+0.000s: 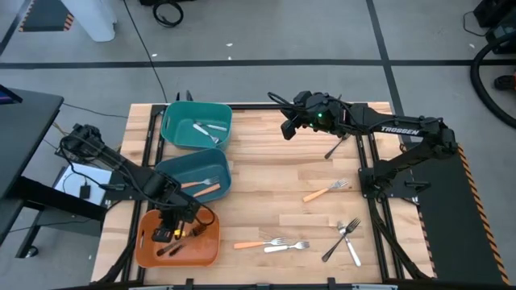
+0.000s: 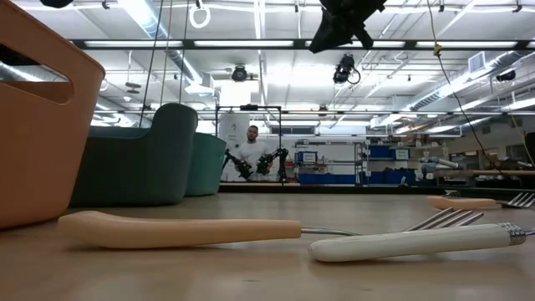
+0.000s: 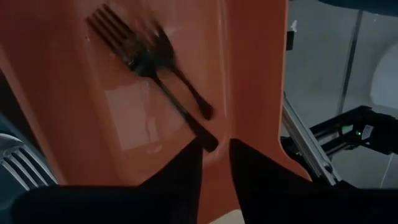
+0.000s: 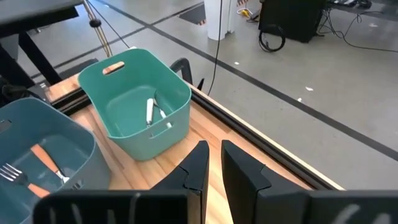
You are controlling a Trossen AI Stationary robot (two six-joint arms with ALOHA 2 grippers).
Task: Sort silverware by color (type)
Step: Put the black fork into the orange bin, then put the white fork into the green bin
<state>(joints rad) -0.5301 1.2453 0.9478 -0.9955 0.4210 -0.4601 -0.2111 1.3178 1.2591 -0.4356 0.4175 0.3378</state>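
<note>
Entry: left gripper [image 3: 214, 155] hovering over the orange bin [image 1: 145, 250], black forks [image 3: 149, 65] lying inside.

We are seeing its fingers [image 3: 180, 174] slightly parted with nothing between them; the right gripper [image 4: 211, 158] is waiting above the far side of the surface [image 1: 266, 173], its fingers a narrow gap apart, empty. We are judging the risks: a fingertip catching the bin's smooth plastic wall on lifting, or slim glossy handles slipping. Bins are rounded, thin-walled: light teal [image 1: 173, 133] holding white-handled pieces [image 1: 201, 127], darker teal [image 1: 165, 173] holding orange-handled forks [image 1: 201, 187]. Loose forks [image 1: 274, 243] are lying on pale wood planks, with matte handles and bright metal tines.
</note>
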